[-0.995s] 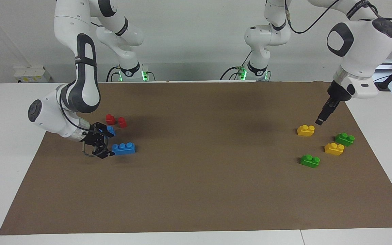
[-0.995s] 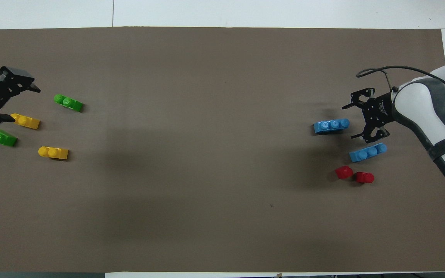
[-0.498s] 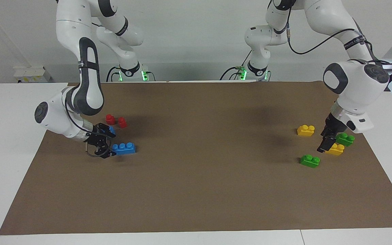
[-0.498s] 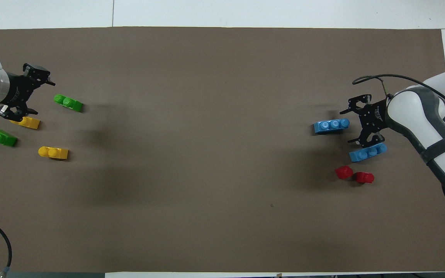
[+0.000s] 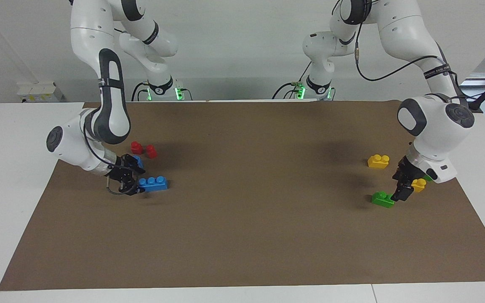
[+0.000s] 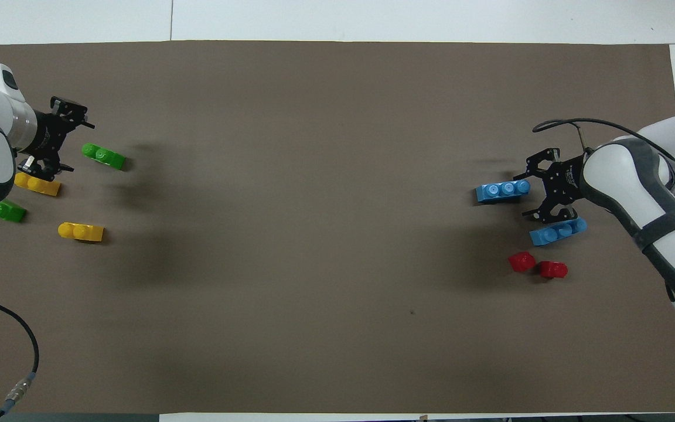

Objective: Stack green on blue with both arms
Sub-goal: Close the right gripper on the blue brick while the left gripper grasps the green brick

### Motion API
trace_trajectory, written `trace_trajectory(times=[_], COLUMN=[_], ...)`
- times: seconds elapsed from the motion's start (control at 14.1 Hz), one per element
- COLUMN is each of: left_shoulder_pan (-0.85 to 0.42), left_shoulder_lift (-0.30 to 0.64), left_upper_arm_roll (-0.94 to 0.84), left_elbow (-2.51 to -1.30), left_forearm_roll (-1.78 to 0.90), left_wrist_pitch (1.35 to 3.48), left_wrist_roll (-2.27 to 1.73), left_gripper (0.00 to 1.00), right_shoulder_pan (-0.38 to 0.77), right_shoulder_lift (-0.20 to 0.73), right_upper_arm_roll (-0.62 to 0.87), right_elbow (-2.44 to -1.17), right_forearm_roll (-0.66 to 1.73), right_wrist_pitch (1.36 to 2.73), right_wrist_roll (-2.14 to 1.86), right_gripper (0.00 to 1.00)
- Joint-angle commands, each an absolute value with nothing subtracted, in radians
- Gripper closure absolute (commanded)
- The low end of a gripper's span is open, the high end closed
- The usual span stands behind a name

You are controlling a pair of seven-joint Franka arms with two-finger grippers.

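Left gripper (image 6: 78, 146) of mine hangs at the left arm's end of the table with its two fingers spread wide and nothing between them. Its tips sit just beside one end of the green brick (image 6: 103, 156) in the overhead view, but I cannot tell whether the gripper (image 5: 399, 193) touches that brick (image 5: 382, 199). That green brick lies flat on the brown mat (image 6: 314, 176), studs up, the farthest from me of the pieces at this end. One yellow brick (image 6: 37, 183) lies just beside my wrist and nearer to me, a second green brick (image 6: 4, 211) is partly under my forearm, and another yellow brick (image 6: 81, 231) lies nearest to me of the four.

My right gripper (image 6: 521, 194) is down at the right arm's end of the table, fingers apart, one on each side of the end of the blue brick (image 6: 503, 191). From the facing view it (image 5: 131, 183) sits at mat level against that brick (image 5: 153, 183), which rests flat with its three studs up. A second blue brick (image 6: 557, 231) lies nearer to me, just beside the gripper, and two red pieces (image 6: 537, 265) lie nearer still, close together.
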State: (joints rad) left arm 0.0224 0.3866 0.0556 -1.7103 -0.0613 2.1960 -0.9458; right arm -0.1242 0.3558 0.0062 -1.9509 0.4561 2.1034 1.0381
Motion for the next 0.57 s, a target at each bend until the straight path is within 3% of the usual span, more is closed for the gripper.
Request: trace_trajectory(times=[0.0,0.21,0.5], left_shoulder_pan=[0.035,0.035,0.037], left_shoulder_lift=[0.423,0.452,0.457], left_upper_arm_roll=[0.052,0.052,0.052], left_elbow=[-1.68,-1.684,-1.735], left_forearm_roll=[-0.08,-0.077,-0.077], left_wrist_pitch=[2.229,2.272,2.309], left_wrist_roll=[-0.969,-0.973,-1.003], left_gripper=[0.0,0.0,0.0], right_shoulder_pan=[-0.132,-0.136,-0.126], right_shoulder_lift=[0.341,0.342,0.348], right_upper_arm_roll=[0.014,0.014,0.015], right_elbow=[-1.973,-1.957,-1.893], right_forearm_roll=[0.482,0.48,0.482], right_wrist_pitch=[2.125,2.111,2.089], right_wrist_roll=[1.029,1.028,0.995], right_gripper=[0.51,0.96,1.0])
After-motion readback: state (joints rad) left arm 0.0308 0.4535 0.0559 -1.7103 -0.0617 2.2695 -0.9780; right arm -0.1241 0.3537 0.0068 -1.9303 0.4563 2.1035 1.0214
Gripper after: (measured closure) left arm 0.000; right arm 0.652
